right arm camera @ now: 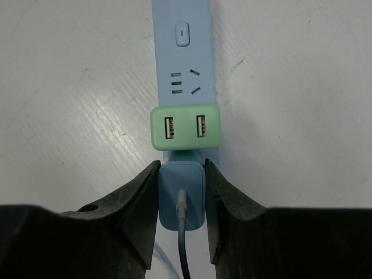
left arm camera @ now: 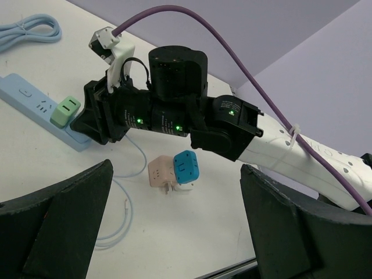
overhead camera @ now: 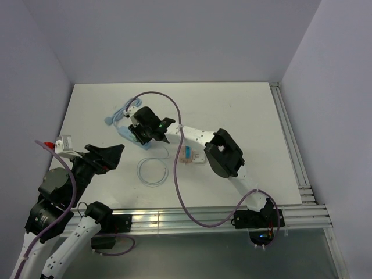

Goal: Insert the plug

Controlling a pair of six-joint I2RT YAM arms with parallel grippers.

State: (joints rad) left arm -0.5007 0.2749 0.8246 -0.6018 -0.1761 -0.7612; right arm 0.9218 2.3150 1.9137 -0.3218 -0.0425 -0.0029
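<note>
My right gripper point(right arm camera: 182, 177) is shut on a blue plug point(right arm camera: 182, 197) with a pale cable coming out of its back. The plug stands on the near end of a light blue power strip point(right arm camera: 183, 58), right beside a green USB adapter point(right arm camera: 186, 128) seated in the strip. I cannot tell how deep the plug's pins sit. In the top view the right gripper point(overhead camera: 145, 137) is over the strip point(overhead camera: 128, 134) at the table's middle left. My left gripper point(left arm camera: 177, 218) is open and empty, held above the table at the left point(overhead camera: 113, 152).
A pink adapter point(left arm camera: 158, 172) and a blue adapter point(left arm camera: 187, 167) lie together in front of the right arm. The plug's pale cable point(overhead camera: 152, 171) coils beside them. The strip's own cord point(left arm camera: 29, 29) is bundled at the far left. Purple arm cables point(overhead camera: 174, 174) arc over the table.
</note>
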